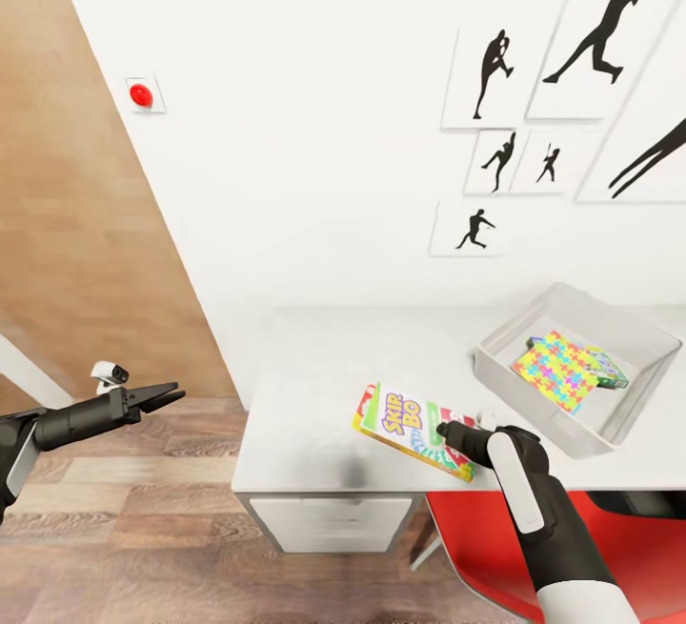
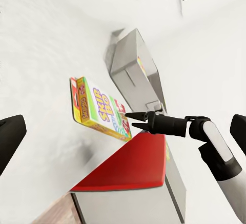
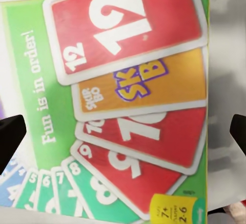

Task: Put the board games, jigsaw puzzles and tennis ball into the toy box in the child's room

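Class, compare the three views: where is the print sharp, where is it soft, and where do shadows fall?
Head view: even, soft light; the SKIP-BO box throws a faint shadow on the table, with its title readable. Left wrist view: the box is small, its print slightly soft, and the wall looks washed out. Right wrist view: the box is very close, numbers legible but edges blurred.

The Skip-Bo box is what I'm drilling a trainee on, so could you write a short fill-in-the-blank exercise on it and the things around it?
1. The Skip-Bo box is gripped by the robot's ____ end effector.
2. The clear toy box on the table already holds a bright ____ puzzle.
3. The chair tucked under the table is ____.
4. The left end effector hangs over the ____.

Missing words: right; jigsaw; red; floor
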